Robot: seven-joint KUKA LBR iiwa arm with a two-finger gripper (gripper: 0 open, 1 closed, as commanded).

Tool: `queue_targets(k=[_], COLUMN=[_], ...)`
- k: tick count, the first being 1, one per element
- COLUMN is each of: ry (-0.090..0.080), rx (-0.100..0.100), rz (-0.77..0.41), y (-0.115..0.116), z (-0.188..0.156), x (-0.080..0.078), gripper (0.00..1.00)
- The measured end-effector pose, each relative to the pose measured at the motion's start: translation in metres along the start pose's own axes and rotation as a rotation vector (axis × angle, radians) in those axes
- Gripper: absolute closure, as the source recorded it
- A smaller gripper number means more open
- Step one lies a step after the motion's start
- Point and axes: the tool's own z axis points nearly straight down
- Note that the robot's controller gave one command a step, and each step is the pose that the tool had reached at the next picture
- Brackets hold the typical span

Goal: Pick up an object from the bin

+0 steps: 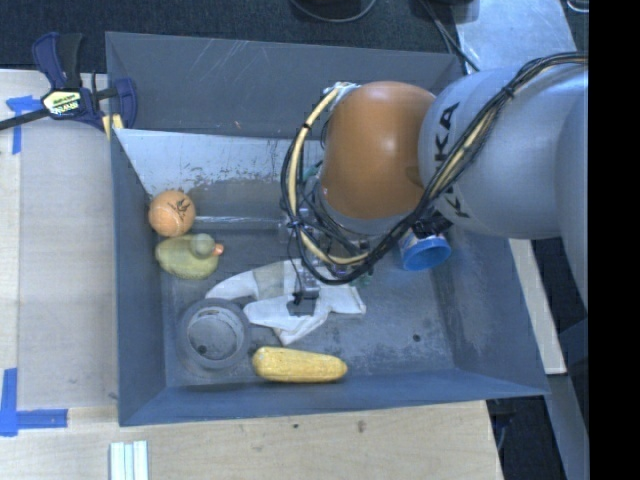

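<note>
Arm [520,158] in from the right, orange-capped wrist [375,148] above downward pincer [303,302].

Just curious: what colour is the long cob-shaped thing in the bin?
The cob-shaped thing is yellow; the camera view shows it best.

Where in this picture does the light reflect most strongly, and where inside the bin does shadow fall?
In the camera view, the bin's back wall carries a pale band of reflected light. The orange cover on the arm shows a soft sheen. The arm shades the floor beneath it, by the blue cup and the white cloth. The yellow corn cob at the front lies evenly lit.
</note>
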Motion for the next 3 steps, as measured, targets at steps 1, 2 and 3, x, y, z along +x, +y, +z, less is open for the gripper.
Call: queue_targets(k=[1,2,3], ry=[-0.001,-0.003,-0.008], rx=[0.000,0.000,-0.002], rz=[0.003,-0.254,-0.311], y=[0.017,0.035,0.042], z=[0.019,0.037,0.048], x=[-0.007,-0.013,-0.021], gripper=[0.00,0.00,0.00])
